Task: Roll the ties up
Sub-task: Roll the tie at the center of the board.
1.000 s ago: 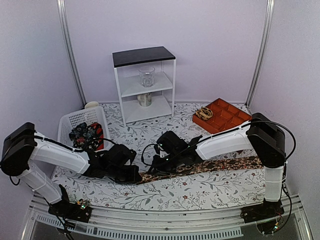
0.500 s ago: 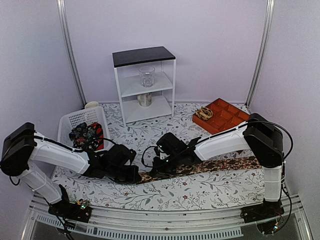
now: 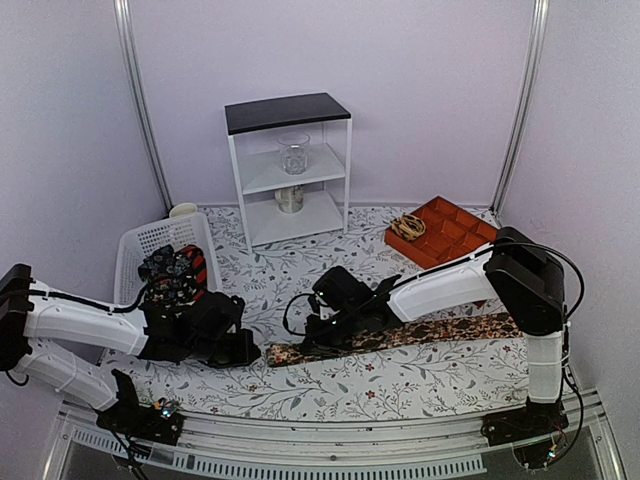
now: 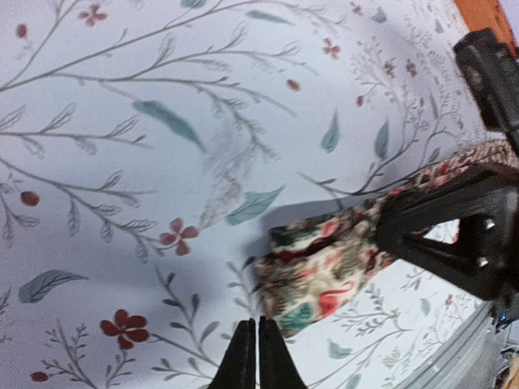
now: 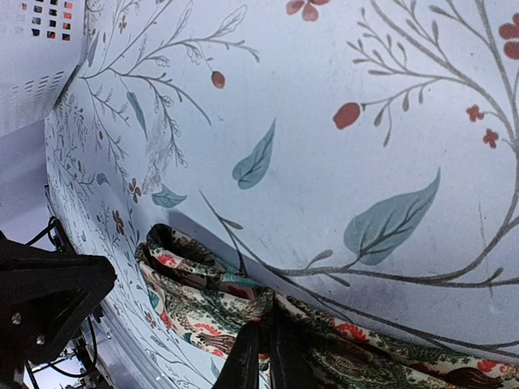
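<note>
A brown floral tie (image 3: 400, 335) lies along the front of the table, with its left end folded over into a short loose roll (image 4: 318, 267). My right gripper (image 5: 266, 350) is shut on the fabric just behind that fold (image 5: 190, 279); in the top view the right gripper (image 3: 312, 340) sits at the tie's left end. My left gripper (image 4: 258, 350) is shut on nothing, its tips a little above the cloth-covered table just short of the folded end. From above, the left gripper (image 3: 248, 350) is a little left of the tie. More ties (image 3: 175, 272), dark with red, are bundled in a basket.
A white basket (image 3: 140, 245) stands at the left. At the back a white shelf (image 3: 290, 170) holds a glass jar (image 3: 294, 153). At the right rear an orange tray (image 3: 460, 232) with compartments holds rubber bands (image 3: 408, 226).
My left arm has drawn back to the left, off the tie's end, which now lies uncovered and folded. The right gripper has closed on the tie and stayed in place.
</note>
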Robot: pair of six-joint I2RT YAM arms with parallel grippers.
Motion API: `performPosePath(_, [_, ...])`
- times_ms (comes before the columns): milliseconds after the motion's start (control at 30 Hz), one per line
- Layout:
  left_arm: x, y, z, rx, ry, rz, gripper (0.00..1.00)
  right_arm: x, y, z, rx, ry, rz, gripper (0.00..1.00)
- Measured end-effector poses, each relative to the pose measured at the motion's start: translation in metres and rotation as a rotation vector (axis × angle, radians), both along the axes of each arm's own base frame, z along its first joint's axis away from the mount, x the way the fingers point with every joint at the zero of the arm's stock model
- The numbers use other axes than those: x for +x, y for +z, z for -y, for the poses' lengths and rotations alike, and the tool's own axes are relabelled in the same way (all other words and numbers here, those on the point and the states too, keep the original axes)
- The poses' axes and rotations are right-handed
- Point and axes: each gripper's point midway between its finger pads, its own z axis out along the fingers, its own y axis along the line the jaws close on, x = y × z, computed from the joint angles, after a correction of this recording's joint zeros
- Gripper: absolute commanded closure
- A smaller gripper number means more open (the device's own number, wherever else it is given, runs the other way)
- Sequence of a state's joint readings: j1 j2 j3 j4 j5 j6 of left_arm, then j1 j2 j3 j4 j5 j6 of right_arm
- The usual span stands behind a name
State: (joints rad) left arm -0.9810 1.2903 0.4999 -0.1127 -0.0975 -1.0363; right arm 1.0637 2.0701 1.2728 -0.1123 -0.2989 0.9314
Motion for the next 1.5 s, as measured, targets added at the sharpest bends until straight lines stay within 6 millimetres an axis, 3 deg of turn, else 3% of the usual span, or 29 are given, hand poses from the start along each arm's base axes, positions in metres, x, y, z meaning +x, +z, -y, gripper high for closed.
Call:
performPosePath(200, [-0.013, -0.03, -0.027, 0.044, 0.038, -0.057, 1.0, 0.0, 0.0, 0.0, 0.0, 0.0, 0.0, 0.93])
performPosePath(667, [-0.004, -0.029, 0.002, -0.091, 0.004, -0.079, 1.0, 0.0, 0.0, 0.0, 0.0, -0.001, 0.0, 0.93])
performPosePath(1067, [0.003, -0.01, -0.001, -0.273, 0.03, -0.077, 1.0, 0.0, 0.0, -0.001, 0.004, -0.001, 0.003, 0.92])
performPosePath(1500, [0.004, -0.011, -0.003, -0.245, 0.018, -0.089, 1.0, 0.002, 0.008, 0.0, 0.008, -0.007, 0.017, 0.86])
